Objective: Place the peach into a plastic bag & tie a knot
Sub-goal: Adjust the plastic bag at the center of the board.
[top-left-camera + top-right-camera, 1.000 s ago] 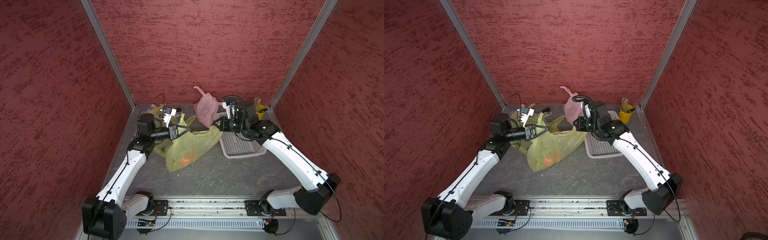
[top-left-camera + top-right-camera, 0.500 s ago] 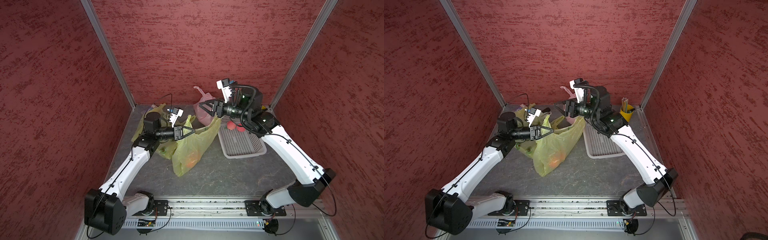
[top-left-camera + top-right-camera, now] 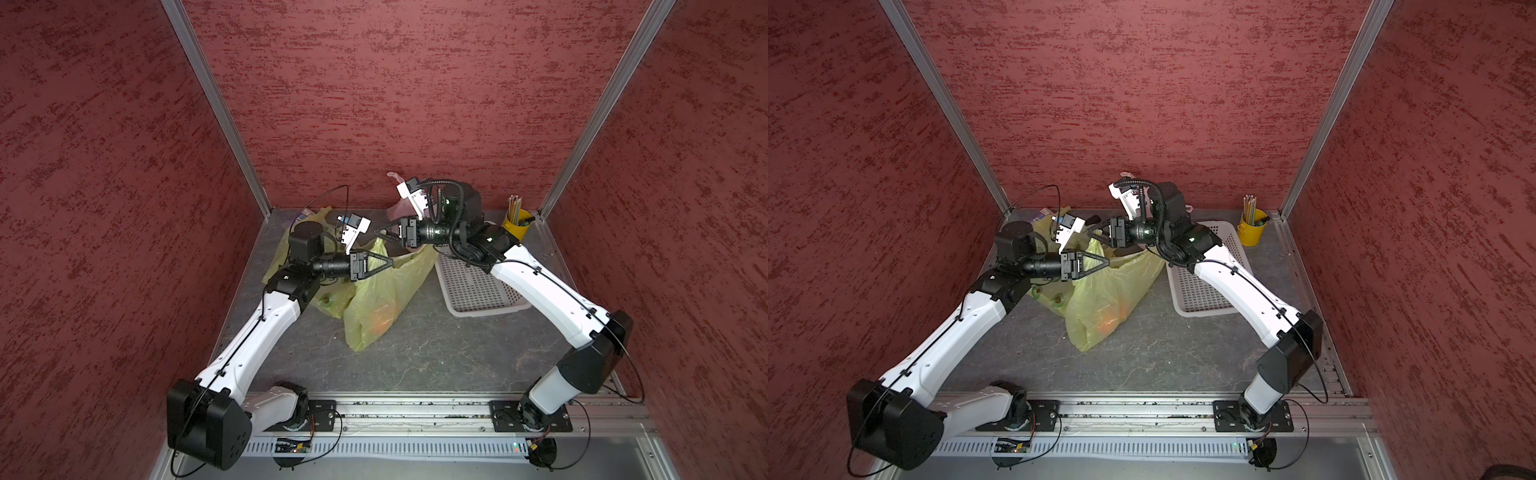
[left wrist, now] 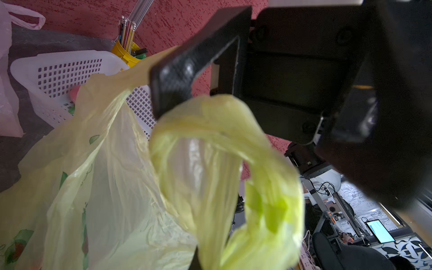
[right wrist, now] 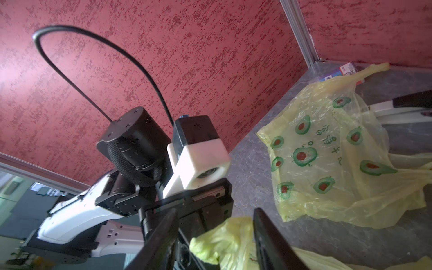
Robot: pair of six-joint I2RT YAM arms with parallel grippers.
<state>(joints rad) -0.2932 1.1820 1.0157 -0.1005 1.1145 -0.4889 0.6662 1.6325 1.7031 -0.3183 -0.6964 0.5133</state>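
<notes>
Well below left gripper [image 3: 390, 263], tight on handle [image 4: 131, 77] of yellow bag [image 3: 388, 291], peach [image 3: 380, 323] inside; right gripper [image 3: 379, 234] spread.

In both top views: from high at the front, steeply down over the grey marbled bench [image 3: 415, 357], far off. From the left wrist: close, toward the white perforated plastic basket [image 4: 70, 70]. From the right wrist: close, toward the white left arm [image 5: 77, 222]. Shared by all: the translucent yellow-green plastic bag [image 3: 382, 299].

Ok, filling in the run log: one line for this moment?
left gripper: jaws shut on bag handle | right gripper: jaws open, bag plastic between | peach: inside bag | knot: none seen
</notes>
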